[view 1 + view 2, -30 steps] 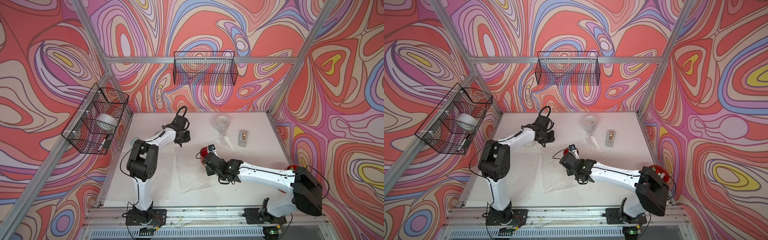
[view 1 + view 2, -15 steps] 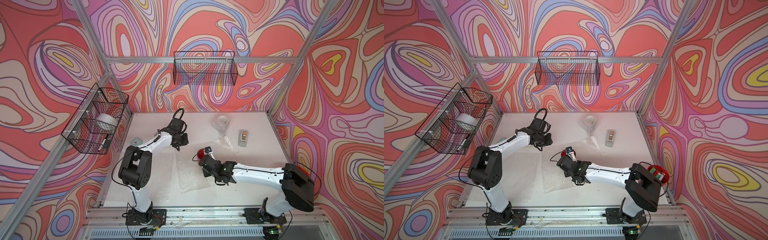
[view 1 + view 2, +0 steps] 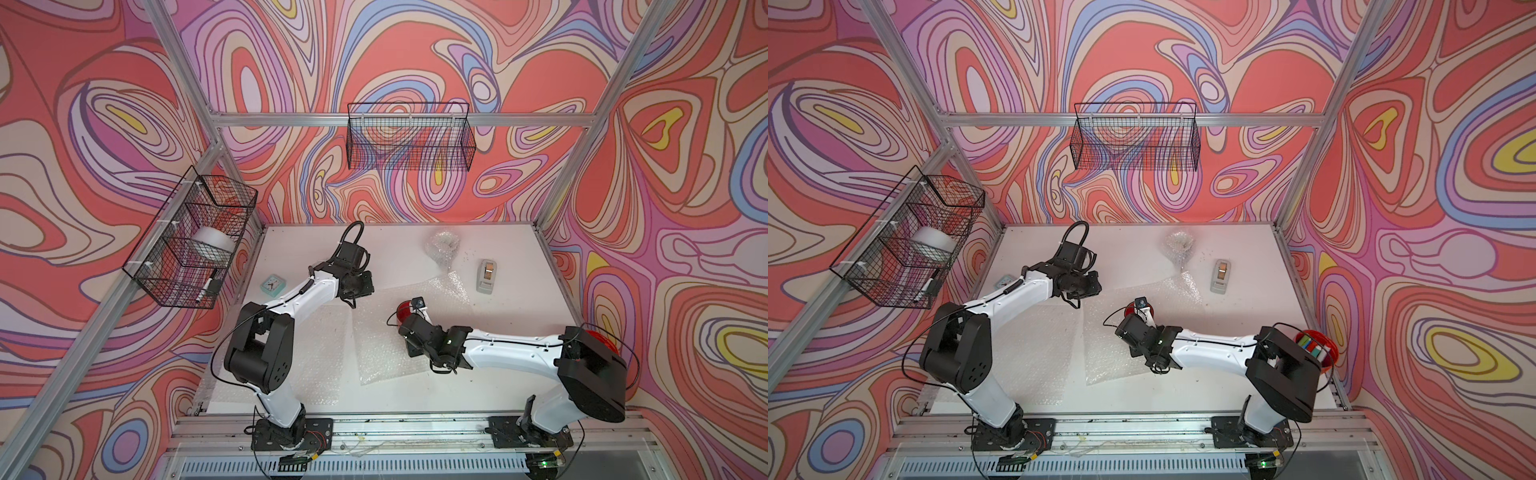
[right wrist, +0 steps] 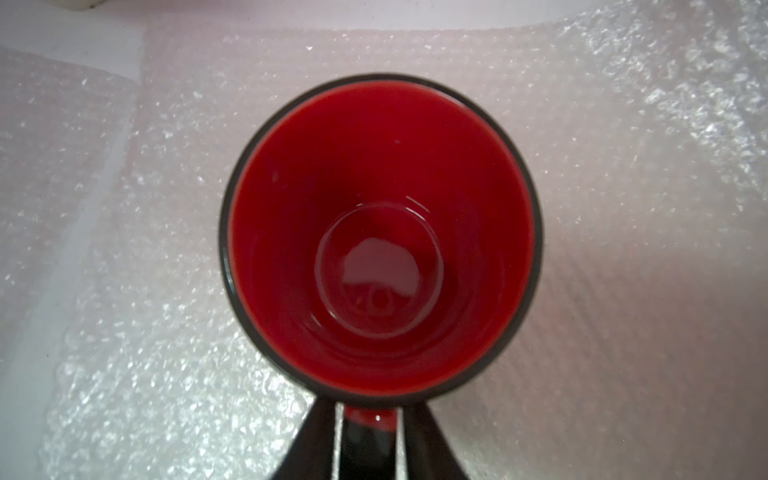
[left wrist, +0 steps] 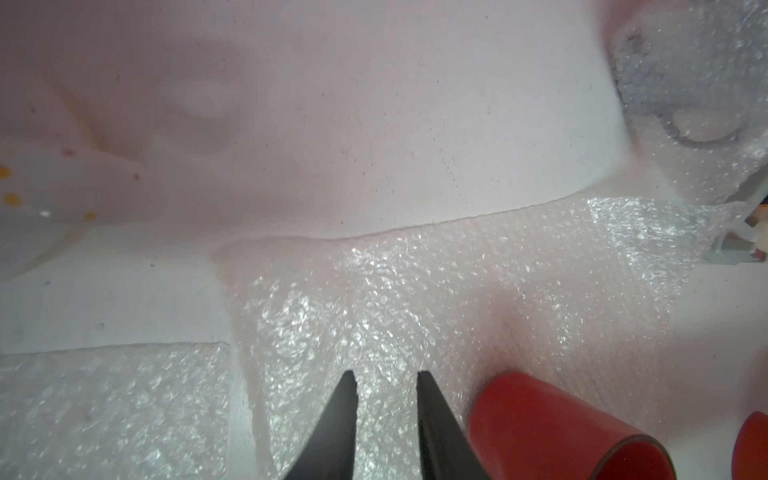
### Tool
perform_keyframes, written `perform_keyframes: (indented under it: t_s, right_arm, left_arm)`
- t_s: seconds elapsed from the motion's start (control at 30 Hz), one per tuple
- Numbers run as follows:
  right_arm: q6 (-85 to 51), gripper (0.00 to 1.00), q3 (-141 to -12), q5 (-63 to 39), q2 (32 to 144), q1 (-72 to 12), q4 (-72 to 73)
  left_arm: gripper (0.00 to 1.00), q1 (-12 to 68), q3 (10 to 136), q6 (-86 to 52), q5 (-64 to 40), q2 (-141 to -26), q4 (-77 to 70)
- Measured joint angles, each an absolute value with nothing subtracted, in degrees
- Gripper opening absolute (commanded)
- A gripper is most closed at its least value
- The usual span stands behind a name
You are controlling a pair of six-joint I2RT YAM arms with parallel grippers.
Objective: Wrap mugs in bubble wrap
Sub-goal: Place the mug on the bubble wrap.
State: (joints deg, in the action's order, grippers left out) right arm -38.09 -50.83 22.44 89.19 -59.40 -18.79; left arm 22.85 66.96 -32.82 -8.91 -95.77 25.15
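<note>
My right claw (image 4: 371, 406) sits astride the handle (image 4: 368, 419) of the red mug (image 4: 382, 249), one finger on each side. A thin sliver of light shows between each finger and the handle, so the claw is loose around it, not gripping. The mug stands upright, mouth up, on a sheet of bubble wrap (image 4: 602, 208) near the middle of the table (image 3: 457, 395). My left claw (image 5: 385, 376) hangs over the same sheet, close beside the mug, its two fingers parted with nothing between them. A second sheet (image 5: 104, 407) lies flat just beside the first, on my left. Farther off, past the first sheet's far corner, a crumpled bubble-wrap bundle (image 3: 442, 247) shows a grey handle through the plastic. Near it lies the grey tape dispenser (image 3: 487, 276). The mint-green clock (image 3: 273, 285) is well apart from both, by the left wall.
</note>
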Motion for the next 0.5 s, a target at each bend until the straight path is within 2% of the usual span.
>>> perform_keyframes:
  t_s: [0.07,0.17,0.3,0.43,0.5]
  right_arm:
    - [-37.45,0.59,-50.76,21.06,87.48,-59.40,-18.81]
    - [-36.69,0.61,-50.76,20.12,83.26,-59.40,-19.09]
    - [-36.99,0.55,-50.83,20.16,77.23,-57.30,-21.78]
    - [-39.55,0.52,-51.44,16.53,76.14,-45.76,-27.94]
    - [-40.53,0.54,-51.42,13.17,76.31,-37.85,-31.88]
  left_arm:
    - [0.29,24.38,63.66,-33.74,-8.75,-93.10,24.69]
    - [0.29,27.22,58.92,-35.42,-8.56,-89.69,24.03]
    - [0.29,30.98,53.47,-37.91,-8.32,-87.37,23.55]
    - [0.29,32.34,50.19,-39.70,-8.05,-87.42,23.40]
    - [0.29,32.32,50.06,-40.07,-7.62,-87.79,23.35]
